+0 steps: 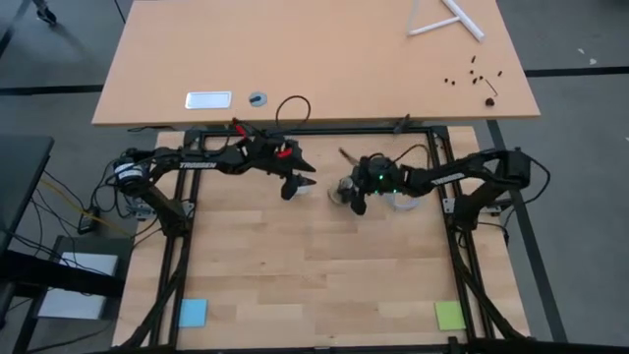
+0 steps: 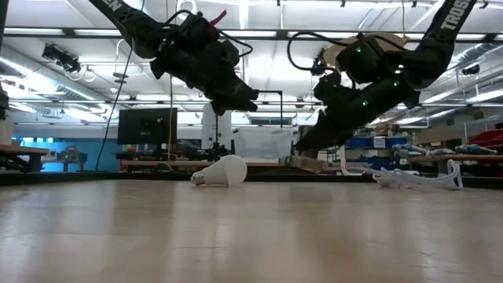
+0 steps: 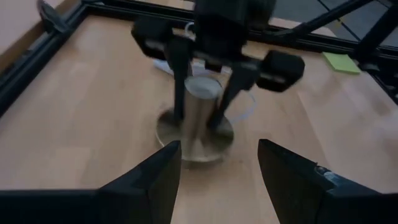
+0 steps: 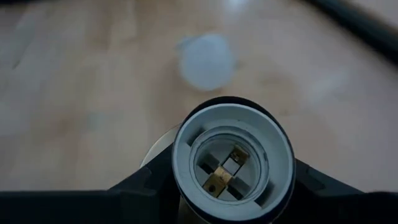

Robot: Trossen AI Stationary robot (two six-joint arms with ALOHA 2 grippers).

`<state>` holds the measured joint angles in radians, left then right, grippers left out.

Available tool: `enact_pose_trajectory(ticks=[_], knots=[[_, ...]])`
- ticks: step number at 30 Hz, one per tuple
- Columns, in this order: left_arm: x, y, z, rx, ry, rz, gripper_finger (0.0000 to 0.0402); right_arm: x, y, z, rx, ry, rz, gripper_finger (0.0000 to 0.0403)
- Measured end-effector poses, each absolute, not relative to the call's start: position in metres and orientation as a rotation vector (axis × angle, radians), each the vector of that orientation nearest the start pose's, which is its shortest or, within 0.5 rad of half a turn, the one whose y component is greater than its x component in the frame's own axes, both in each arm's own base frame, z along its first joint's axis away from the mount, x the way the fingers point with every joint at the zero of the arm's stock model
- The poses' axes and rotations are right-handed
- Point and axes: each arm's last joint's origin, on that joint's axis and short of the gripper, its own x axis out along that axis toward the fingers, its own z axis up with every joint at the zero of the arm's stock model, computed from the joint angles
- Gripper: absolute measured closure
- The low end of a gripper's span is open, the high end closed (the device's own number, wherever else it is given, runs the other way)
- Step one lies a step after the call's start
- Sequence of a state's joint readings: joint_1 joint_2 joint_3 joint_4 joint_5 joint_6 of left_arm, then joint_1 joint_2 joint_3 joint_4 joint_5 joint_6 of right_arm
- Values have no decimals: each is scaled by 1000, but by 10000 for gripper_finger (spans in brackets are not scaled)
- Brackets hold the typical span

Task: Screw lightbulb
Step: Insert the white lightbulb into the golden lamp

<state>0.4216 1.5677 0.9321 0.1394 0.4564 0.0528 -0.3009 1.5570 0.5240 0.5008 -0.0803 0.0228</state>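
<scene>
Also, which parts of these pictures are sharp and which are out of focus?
Right wrist view: the socket is sharp, the lightbulb behind it blurred. Left wrist view: the whole picture is soft. Low view: arms are dark against bright ceiling lights. High view: evenly lit.

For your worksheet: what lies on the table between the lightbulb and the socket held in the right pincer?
Nothing: in the right wrist view, bare wood separates the lightbulb from the socket.

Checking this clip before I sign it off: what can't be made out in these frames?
- Lightbulb: in the high view, hidden between the arms; blurred in the right wrist view.
- Socket: its cable is out of sight in the right wrist view.
- Left gripper: open, empty.
- Right gripper: grips the socket.
</scene>
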Motion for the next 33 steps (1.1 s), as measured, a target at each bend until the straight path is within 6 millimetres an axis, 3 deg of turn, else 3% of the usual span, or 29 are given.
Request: enact_pose_trajectory(ticks=[12,17,24,33], knots=[[324,67,214,-99,524,-31,183,292,-33,110,73,511,-46,221],[318,40,194,-173,414,-31,183,310,-19,111,50,508,-24,160],[299,13,170,-199,299,41,183,316,-10,135,29,489,-21,100],[299,-14,157,-200,332,121,183,286,-9,199,-9,428,-50,103]])
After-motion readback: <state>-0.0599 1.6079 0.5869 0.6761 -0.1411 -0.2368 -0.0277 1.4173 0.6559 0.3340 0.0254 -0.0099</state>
